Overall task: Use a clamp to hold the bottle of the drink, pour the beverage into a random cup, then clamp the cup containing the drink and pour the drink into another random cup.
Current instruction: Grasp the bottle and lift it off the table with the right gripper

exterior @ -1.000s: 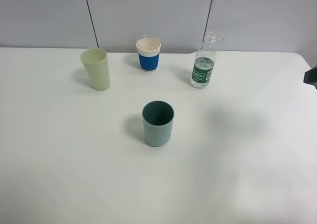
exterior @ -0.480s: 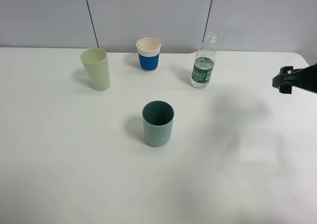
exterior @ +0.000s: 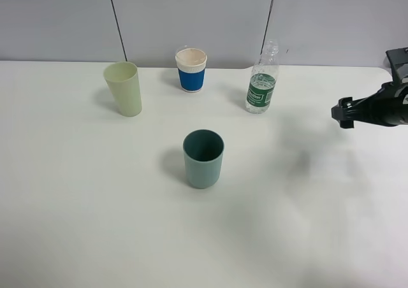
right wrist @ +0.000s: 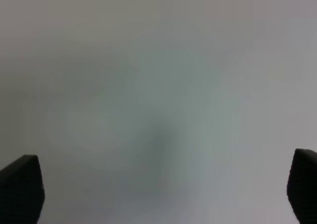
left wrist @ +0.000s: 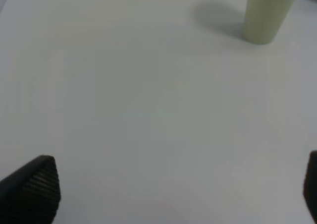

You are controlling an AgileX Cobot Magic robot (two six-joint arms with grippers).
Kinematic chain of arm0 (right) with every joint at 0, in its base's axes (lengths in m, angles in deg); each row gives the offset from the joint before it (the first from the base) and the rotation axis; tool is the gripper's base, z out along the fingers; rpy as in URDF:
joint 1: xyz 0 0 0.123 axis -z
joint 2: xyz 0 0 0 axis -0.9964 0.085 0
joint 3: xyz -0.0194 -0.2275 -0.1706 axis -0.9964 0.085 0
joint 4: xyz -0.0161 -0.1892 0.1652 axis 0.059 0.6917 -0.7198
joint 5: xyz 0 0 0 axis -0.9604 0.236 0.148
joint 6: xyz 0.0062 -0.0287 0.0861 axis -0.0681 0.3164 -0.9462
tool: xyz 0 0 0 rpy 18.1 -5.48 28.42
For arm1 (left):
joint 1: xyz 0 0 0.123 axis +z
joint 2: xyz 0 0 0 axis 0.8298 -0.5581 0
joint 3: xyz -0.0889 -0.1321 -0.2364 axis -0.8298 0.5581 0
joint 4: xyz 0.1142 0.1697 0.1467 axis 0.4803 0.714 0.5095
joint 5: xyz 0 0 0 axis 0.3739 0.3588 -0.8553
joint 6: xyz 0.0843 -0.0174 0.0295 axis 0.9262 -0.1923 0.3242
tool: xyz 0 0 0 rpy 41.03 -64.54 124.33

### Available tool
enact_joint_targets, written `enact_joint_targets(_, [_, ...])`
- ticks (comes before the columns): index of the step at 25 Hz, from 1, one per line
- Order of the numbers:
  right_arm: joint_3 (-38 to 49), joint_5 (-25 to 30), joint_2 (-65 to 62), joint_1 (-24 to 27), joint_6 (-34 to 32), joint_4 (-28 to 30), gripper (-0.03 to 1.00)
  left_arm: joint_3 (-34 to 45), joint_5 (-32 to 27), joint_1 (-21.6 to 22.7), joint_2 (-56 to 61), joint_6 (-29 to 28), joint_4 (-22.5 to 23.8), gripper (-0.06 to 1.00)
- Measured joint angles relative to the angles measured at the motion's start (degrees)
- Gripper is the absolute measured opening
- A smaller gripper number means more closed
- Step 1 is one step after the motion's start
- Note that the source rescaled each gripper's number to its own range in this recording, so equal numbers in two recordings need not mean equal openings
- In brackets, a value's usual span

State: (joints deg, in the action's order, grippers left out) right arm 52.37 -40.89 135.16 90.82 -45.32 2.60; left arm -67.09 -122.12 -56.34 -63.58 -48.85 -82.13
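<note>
Now: right hand (exterior: 342,112) is spread wide and empty, hovering above the right side of the surface (exterior: 95,224), well apart from the bottle (exterior: 262,87). Left hand (left wrist: 171,189) is also spread wide, grasping nothing, with bare surface beneath it and the pale yellow-green cup (left wrist: 266,13) ahead. Bottle stands upright, uncapped, back right. White paper cup with blue sleeve (exterior: 191,70) stands between bottle and pale yellow-green cup. Teal cup (exterior: 204,158) stands upright alone, mid-surface, nearer the front.
</note>
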Motion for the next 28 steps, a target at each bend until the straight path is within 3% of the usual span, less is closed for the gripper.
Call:
enact_joint_targets(9, [-0.1, -14.7, 7.8, 0.0, -9.4, 12.1, 0.96, 0.0, 0.0, 0.0, 0.0, 0.0, 0.0, 1.00])
enact_joint_targets(17, [-0.1, -24.5, 12.8, -0.6, -10.5, 18.0, 0.96, 0.0, 0.0, 0.0, 0.0, 0.0, 0.0, 1.00])
enact_joint_targets(20, [-0.3, -27.2, 13.7, -2.2, -10.6, 18.2, 0.96, 0.0, 0.0, 0.0, 0.0, 0.0, 0.0, 1.00])
enact_joint_targets(28, [-6.2, -27.3, 17.5, -7.4, -10.8, 18.3, 0.96, 0.0, 0.0, 0.0, 0.0, 0.0, 0.0, 1.00])
